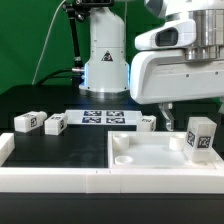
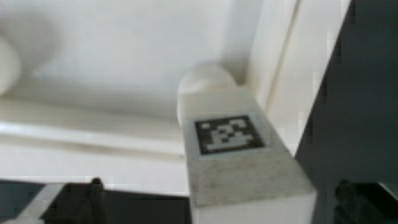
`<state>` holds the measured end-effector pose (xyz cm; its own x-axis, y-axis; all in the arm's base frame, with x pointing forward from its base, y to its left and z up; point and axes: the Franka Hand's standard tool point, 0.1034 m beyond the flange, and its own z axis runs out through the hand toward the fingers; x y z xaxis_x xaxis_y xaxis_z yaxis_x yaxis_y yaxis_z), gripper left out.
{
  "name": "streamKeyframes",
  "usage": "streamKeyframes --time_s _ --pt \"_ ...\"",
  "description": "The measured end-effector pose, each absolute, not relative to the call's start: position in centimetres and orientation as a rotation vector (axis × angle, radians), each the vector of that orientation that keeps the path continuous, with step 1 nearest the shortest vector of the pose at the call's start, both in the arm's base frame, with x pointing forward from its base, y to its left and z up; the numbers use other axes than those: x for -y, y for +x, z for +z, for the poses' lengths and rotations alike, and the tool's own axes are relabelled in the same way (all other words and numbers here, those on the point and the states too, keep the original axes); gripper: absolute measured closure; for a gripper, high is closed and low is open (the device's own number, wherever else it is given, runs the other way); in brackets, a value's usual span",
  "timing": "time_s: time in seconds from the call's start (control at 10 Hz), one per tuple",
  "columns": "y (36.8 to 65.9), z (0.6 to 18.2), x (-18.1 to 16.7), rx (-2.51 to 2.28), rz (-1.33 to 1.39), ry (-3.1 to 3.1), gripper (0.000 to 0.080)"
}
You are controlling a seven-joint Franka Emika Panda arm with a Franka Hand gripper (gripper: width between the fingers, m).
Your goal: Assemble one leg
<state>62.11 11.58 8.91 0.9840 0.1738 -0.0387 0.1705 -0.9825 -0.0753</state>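
Observation:
One leg (image 1: 201, 137), a white square post with a black-and-white tag, stands upright in the corner of the white tray-shaped piece (image 1: 150, 158) at the exterior view's right. My gripper (image 1: 192, 112) hangs just above it. In the wrist view the leg (image 2: 231, 140) runs between my two dark fingertips (image 2: 80, 200), with a gap on each side. The gripper (image 2: 217, 198) is open and holds nothing. The tray-shaped piece's wall (image 2: 107, 110) shows behind the leg. Three more legs lie on the black table: two at the exterior view's left (image 1: 27, 121) (image 1: 55, 124) and one near the middle (image 1: 147, 122).
The marker board (image 1: 105, 117) lies flat on the table behind the tray-shaped piece. The arm's white base (image 1: 105, 60) stands at the back. A white rail (image 1: 60, 180) runs along the front edge.

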Motion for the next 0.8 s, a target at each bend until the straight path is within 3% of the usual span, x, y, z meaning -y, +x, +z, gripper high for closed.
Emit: streamKeyframes --time_s 0.4,0.5,0.6,0.7,0.8 --pt "62.1 8.62 -11.8 0.245 0.179 -3.052 0.0151" --pt "62.09 8.61 -11.8 0.245 0.179 -3.052 0.0245" --pt "62.09 8.61 -11.79 0.245 0.179 -3.052 0.0428" --pt "62.1 8.62 -11.79 0.245 0.179 -3.052 0.0428" --pt "62.1 8.62 -11.79 0.245 0.179 -3.052 0.0508"
